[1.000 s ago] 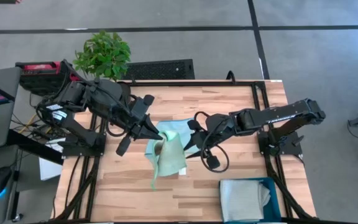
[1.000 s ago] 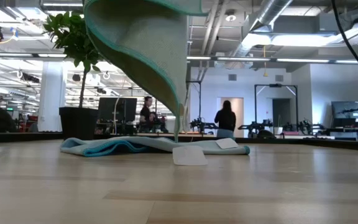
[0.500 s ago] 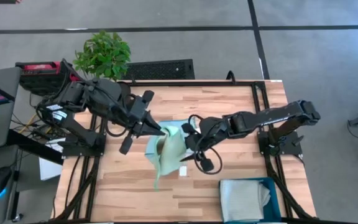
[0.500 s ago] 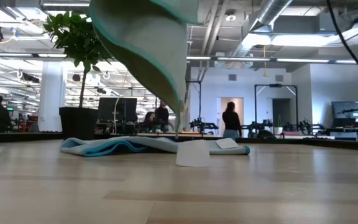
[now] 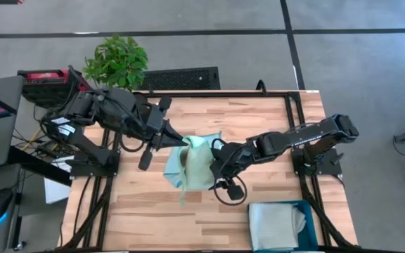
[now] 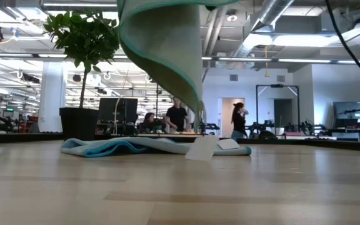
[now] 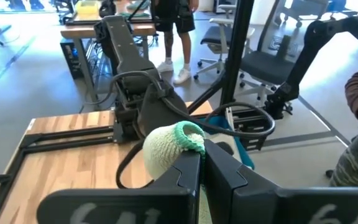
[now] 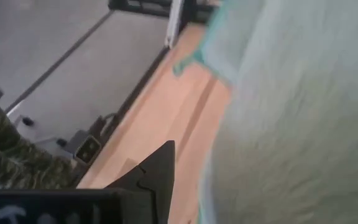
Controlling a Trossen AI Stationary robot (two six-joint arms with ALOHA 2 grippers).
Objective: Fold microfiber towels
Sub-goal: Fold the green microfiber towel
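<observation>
A pale green towel [image 5: 192,169] with a teal hem hangs from my left gripper [image 5: 183,144] over the middle of the table. In the low view [image 6: 164,50] it drapes down to a low corner with a white label [image 6: 202,149] just above the tabletop. My right gripper [image 5: 215,169] is right beside the hanging towel, on its right side. Its wrist view shows the cloth [image 8: 291,112] close up. A light blue towel [image 6: 130,147] lies crumpled flat on the table farther back. My left gripper pinches a bunched corner of the green towel [image 7: 190,138] between its two shut fingers, with the teal hem sticking out past the fingertips. How many layers it holds, I cannot tell. The fingers come from the table's left. The towel hangs slack below them.
A dark teal bin [image 5: 308,211] at the table's near right corner holds a folded light grey towel [image 5: 276,225]. A potted plant [image 5: 116,62] stands off the far left corner. People stand in the room beyond the table.
My right gripper has moved down and slightly toward the table's near edge, up against the hanging green towel. My left gripper has shifted a little toward the far side, still shut on the corner. The towel has swung with it, and its labelled low corner has drifted along and tilted.
</observation>
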